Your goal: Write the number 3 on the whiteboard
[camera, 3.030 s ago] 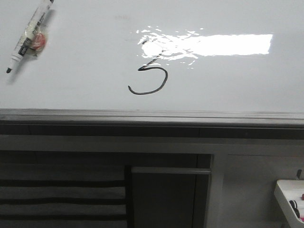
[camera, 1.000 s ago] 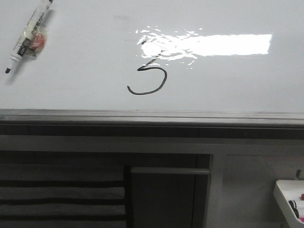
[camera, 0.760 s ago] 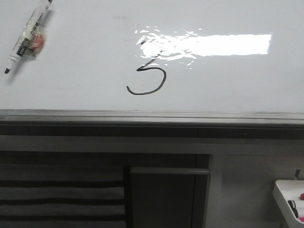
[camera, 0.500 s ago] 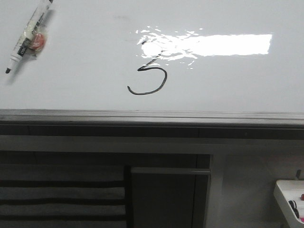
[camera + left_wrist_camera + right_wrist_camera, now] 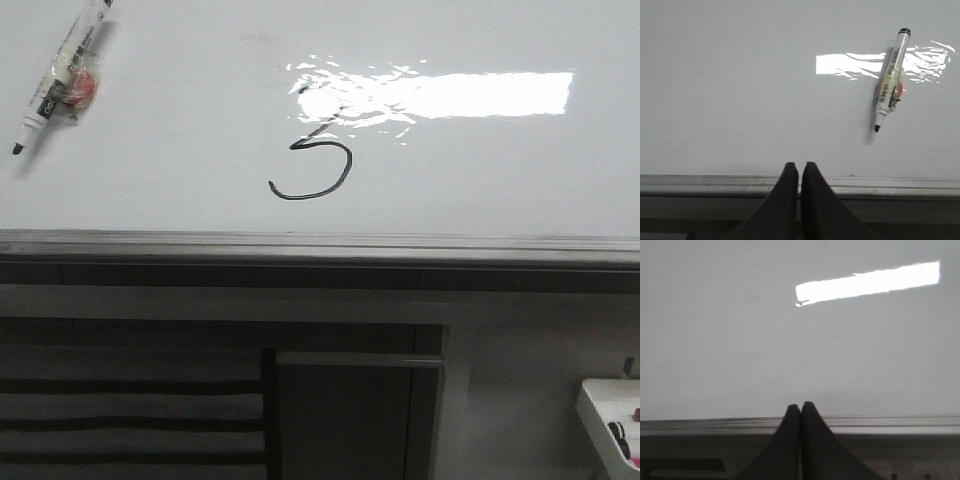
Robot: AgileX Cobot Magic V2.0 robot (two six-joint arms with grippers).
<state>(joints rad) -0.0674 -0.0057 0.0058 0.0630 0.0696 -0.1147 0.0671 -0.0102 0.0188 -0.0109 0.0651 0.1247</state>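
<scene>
The whiteboard (image 5: 180, 120) fills the upper half of the front view, glossy white with a grey metal rim (image 5: 320, 245) along its near edge. The number 3 (image 5: 315, 168) is a thin black stroke just below the light glare. A marker (image 5: 58, 75), uncapped with its black tip down, lies on the board at the far left; it also shows in the left wrist view (image 5: 890, 82). My left gripper (image 5: 799, 166) is shut and empty over the board's rim. My right gripper (image 5: 801, 406) is shut and empty, also at the rim. Neither gripper shows in the front view.
A bright rectangular glare (image 5: 440, 95) lies on the board right of the number. Below the rim is a dark cabinet front (image 5: 340, 410). A white tray (image 5: 612, 415) with small dark items sits at the lower right.
</scene>
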